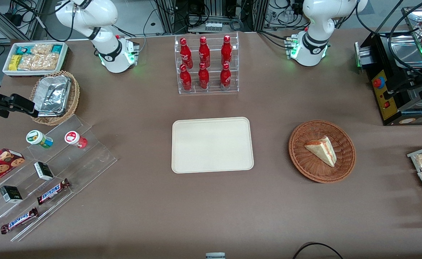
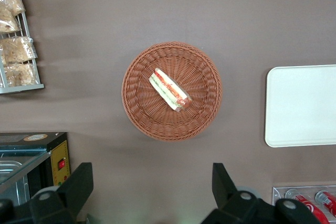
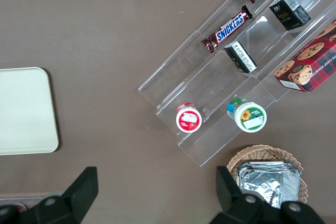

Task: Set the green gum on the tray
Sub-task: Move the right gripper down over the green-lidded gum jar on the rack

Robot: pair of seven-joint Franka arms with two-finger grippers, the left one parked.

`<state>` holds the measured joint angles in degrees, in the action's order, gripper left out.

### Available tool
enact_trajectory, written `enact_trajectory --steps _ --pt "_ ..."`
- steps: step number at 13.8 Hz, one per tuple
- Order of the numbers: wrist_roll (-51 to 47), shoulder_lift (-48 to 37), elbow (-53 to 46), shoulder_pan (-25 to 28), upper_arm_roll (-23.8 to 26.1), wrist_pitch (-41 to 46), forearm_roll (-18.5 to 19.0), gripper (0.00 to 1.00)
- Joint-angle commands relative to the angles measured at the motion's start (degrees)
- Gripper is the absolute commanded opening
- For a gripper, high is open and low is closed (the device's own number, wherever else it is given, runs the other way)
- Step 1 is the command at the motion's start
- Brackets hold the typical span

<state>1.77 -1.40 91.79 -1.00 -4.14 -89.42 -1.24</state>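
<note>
Front view: brown cloth-covered table (image 1: pixel 268 208) fills the frame; the upper edge shows arm bases, cabling and metal framing. A dark machine with a red button sits at the parked arm's end.

Tray (image 1: pixel 212 144), cream, lies flat at centre frame with nothing on it. Judgement: the task is not yet begun in any visible way. Pick, carry and release are all left.

Clear stepped display stand (image 1: pixel 85 158) takes up the lower part of the frame toward the working arm's end. It holds chocolate bars, small dark boxes and a cookie box on its lower steps.

A bottle rack (image 1: pixel 207 64) with red bottles stands in the upper centre, farther from the camera than the tray. A wicker basket (image 1: pixel 297 144) with a sandwich wedge lies beside the tray, toward the parked arm's end.

Gripper (image 3: pixel 156 177): fingers spread wide, grasping nothing. It hangs high over the table, near the stand's top step and a foil-filled basket (image 1: pixel 72 93).

Green gum (image 1: pixel 39 139) stands upright on the stand's top step, white lid up, well apart from the tray. It is not between the fingers. The right wrist view shows it too (image 3: pixel 247 115).

Red canister (image 1: pixel 75 139) stands on the next step, near the gum but not touching. Judgement: it is the look-alike to avoid.
</note>
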Motion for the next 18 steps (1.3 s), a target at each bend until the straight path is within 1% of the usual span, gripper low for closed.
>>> enact_trajectory --steps 1,4,6,7,8,9,10,11,12,13,16,18 --pt "0.2 -0.4 -0.3 0.0 -0.1 1.0 1.0 1.00" --pt "1.0 1.0 -0.1 -0.2 -0.2 0.7 1.1 1.00" --pt "9.1 2.5 0.0 -1.0 -1.1 0.9 1.5 1.00" --pt "12.4 3.8 0.2 -1.3 -1.2 0.5 2.4 1.00" --pt "13.9 4.3 0.5 -2.5 -1.4 -0.2 2.8 1.00" --pt "15.3 4.9 1.0 -3.9 -1.3 -1.8 2.7 1.00" --pt "19.5 5.6 2.1 -5.2 -1.4 -4.0 2.7 1.00" --pt "24.5 5.6 3.9 -6.5 -1.4 -7.3 2.5 1.00" --pt "31.6 5.5 5.9 -7.4 -1.3 -9.9 2.5 1.00" --pt "36.0 4.9 8.7 -7.7 -1.4 -12.1 2.4 1.00" --pt "39.9 2.6 19.5 -9.1 -1.6 -23.7 1.9 1.00" --pt "41.3 1.1 21.6 -9.1 -1.6 -25.2 1.9 1.00"
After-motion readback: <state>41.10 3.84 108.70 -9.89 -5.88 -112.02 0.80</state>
